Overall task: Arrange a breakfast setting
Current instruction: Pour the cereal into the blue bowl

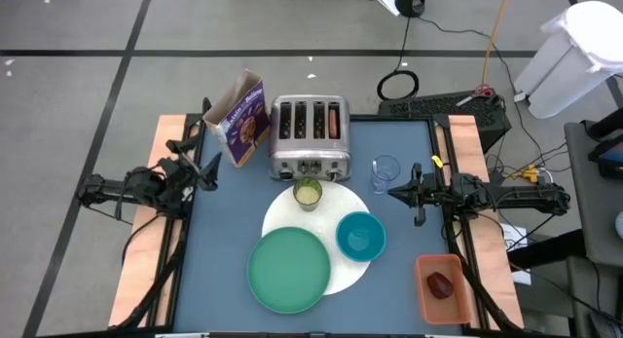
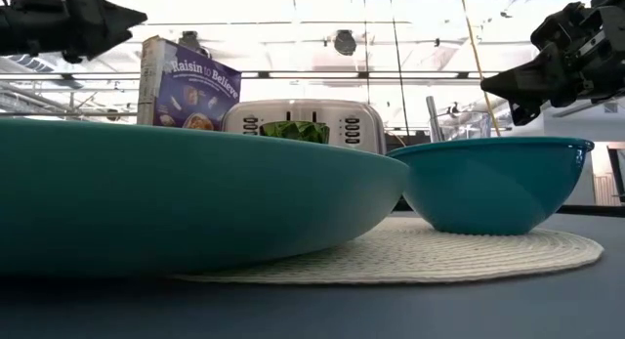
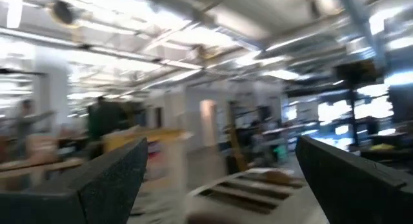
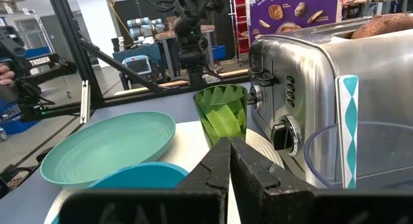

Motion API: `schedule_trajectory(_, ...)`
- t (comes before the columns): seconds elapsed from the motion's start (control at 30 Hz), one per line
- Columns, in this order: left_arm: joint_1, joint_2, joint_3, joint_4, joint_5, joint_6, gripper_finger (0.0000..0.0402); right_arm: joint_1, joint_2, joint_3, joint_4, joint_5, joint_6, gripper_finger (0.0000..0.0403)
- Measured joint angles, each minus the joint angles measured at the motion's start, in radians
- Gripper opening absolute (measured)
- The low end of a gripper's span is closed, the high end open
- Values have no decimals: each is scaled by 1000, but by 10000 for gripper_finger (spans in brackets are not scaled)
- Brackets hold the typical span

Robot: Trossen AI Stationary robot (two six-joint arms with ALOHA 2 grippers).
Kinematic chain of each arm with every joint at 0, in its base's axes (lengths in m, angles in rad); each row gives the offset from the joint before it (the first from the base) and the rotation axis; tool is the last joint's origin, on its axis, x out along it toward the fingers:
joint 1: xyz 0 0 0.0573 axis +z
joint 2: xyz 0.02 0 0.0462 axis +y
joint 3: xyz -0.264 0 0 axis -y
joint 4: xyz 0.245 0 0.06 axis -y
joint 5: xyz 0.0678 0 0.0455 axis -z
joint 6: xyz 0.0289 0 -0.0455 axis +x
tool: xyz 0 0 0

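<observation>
The large white round disc [image 1: 350,272] is laid near the middle of the bench [image 1: 224,231], with the green plate [image 1: 288,269], the smaller teal bowl [image 1: 360,235] and the small yellow-green cup [image 1: 308,193] set on it. The clear glass [image 1: 385,171] is left off it, to the right of the toaster [image 1: 310,136]. The dark red fruit [image 1: 442,284] lies in an orange tray [image 1: 426,291] at the near right; a brown pastry [image 4: 387,22] is seen in a toaster slot. A utensil stands in the clear glass. The left gripper [image 1: 206,170] is raised at the left with fingers apart, the right gripper [image 1: 397,192] beside the glass with fingers together.
</observation>
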Motion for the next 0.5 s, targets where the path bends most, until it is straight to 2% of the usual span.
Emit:
schedule_trajectory(0.1, 0, 0, 0, -2, -96, 11, 399, 0, 0, 0, 0, 0, 0, 6)
schedule_trajectory(0.23, 0, 0, 0, -67, -146, 2, 399, 0, 0, 0, 0, 0, 0, 6)
schedule_trajectory(0.4, 17, 0, -1, -208, -162, -116, 399, 0, 0, 0, 0, 0, 0, 6)
schedule_trajectory(0.5, 38, 0, -1, -274, -254, -188, 399, 0, 0, 0, 0, 0, 0, 6)
